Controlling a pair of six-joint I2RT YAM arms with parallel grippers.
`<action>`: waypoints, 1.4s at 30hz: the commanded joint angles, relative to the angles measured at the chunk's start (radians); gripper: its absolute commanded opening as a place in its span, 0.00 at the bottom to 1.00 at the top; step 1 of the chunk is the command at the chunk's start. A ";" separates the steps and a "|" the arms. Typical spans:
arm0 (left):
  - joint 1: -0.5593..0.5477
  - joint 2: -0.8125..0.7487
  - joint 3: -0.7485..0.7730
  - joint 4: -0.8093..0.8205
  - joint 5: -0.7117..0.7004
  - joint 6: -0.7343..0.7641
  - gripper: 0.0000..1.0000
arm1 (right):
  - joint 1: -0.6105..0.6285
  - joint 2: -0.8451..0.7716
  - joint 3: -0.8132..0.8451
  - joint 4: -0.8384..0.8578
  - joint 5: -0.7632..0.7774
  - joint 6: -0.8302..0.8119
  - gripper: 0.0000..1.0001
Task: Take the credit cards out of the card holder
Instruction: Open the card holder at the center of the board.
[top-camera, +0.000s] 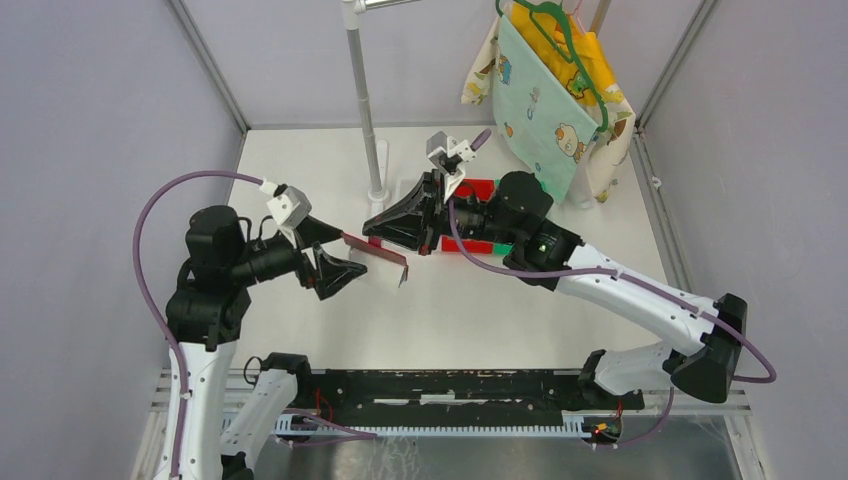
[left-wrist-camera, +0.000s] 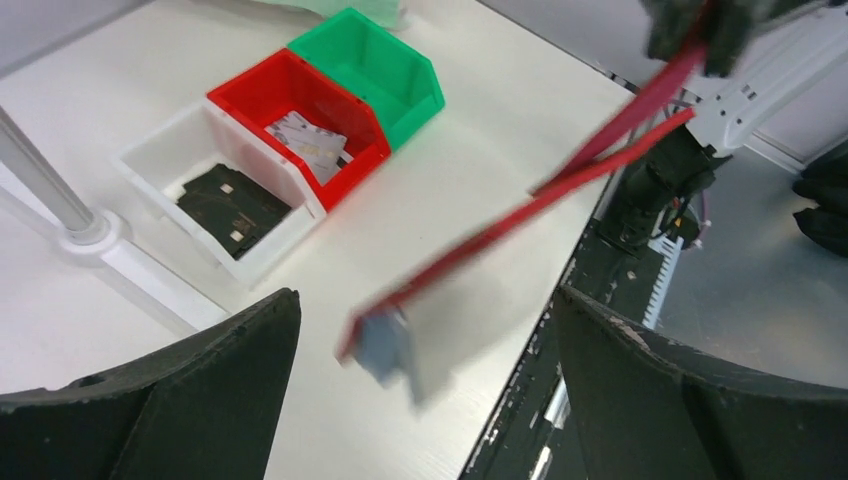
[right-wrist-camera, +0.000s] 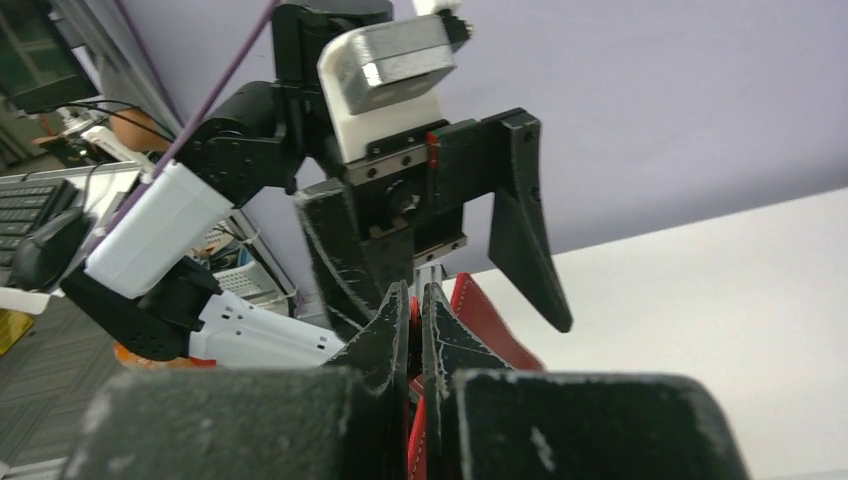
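The dark red card holder (top-camera: 375, 250) hangs in the air above the table, opened out, between the two grippers. My right gripper (top-camera: 372, 230) is shut on one edge of it; in the right wrist view the fingertips (right-wrist-camera: 400, 310) pinch the red flap (right-wrist-camera: 480, 320). In the left wrist view the holder (left-wrist-camera: 560, 185) runs as a blurred red strip from the top right, with a greyish sleeve (left-wrist-camera: 385, 345) at its low end. My left gripper (left-wrist-camera: 425, 295) is open, a finger on each side of that end, not touching it. No tan cards show.
A white bin (left-wrist-camera: 150, 160) with a black squarish object (left-wrist-camera: 235, 205), a red bin (left-wrist-camera: 300, 85) with pale slips, and a green bin (left-wrist-camera: 390, 50) stand at the back. A pole stand (top-camera: 365, 110) and hanging cloths (top-camera: 545, 90) stand behind. A black rail (top-camera: 450, 390) runs along the near edge.
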 joint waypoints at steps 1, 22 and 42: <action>-0.001 -0.001 0.049 0.123 -0.010 -0.068 1.00 | 0.010 -0.008 0.089 0.087 -0.082 0.003 0.00; -0.001 0.075 0.091 0.101 0.254 -0.236 0.02 | -0.014 0.027 0.131 0.017 -0.107 -0.053 0.67; -0.001 0.101 0.211 0.317 0.340 -0.564 0.02 | -0.143 -0.279 -0.343 0.005 -0.255 -0.208 0.98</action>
